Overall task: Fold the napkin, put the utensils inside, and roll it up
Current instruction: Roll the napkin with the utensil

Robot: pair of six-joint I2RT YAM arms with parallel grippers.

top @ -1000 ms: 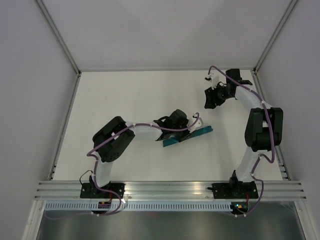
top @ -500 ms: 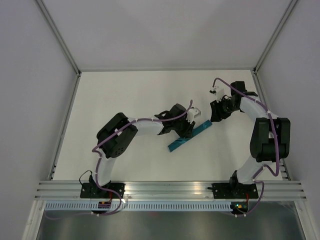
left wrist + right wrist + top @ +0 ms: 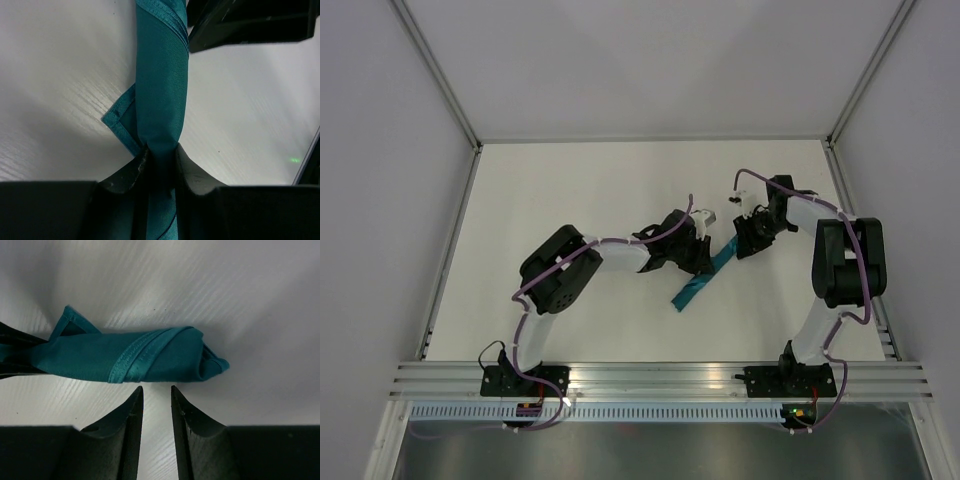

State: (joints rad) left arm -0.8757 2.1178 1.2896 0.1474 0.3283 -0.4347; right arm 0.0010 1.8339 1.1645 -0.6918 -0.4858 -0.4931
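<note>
Pale walls enclose a white tabletop (image 3: 570, 190) on which the napkin, a teal blue-green soft cloth (image 3: 161, 90), lies already wound into a narrow, slanting tube. The left gripper (image 3: 160, 152) has its jaws clamped on this roll partway along its length, the cloth pinched thin between them. The rest of the tube runs straight ahead of those jaws, and a loose hemmed corner (image 3: 120, 122) pokes out flat just to one side of them. The right gripper (image 3: 155, 390) hovers at the roll's other end with its jaws a narrow gap apart and nothing between them. The bundle's tucked end lies crosswise just ahead of their tips, close but apparently not touching. No silver-bladed knife shows in any view, so whether it sits inside the roll cannot be told. Folding and rolling look essentially done, and the step in hand seems to be tightening or finishing the roll. The next move probably calls for the right jaws to steady the free end and deal with the stray corner, so the left jaws can let go without the tube springing loose.
</note>
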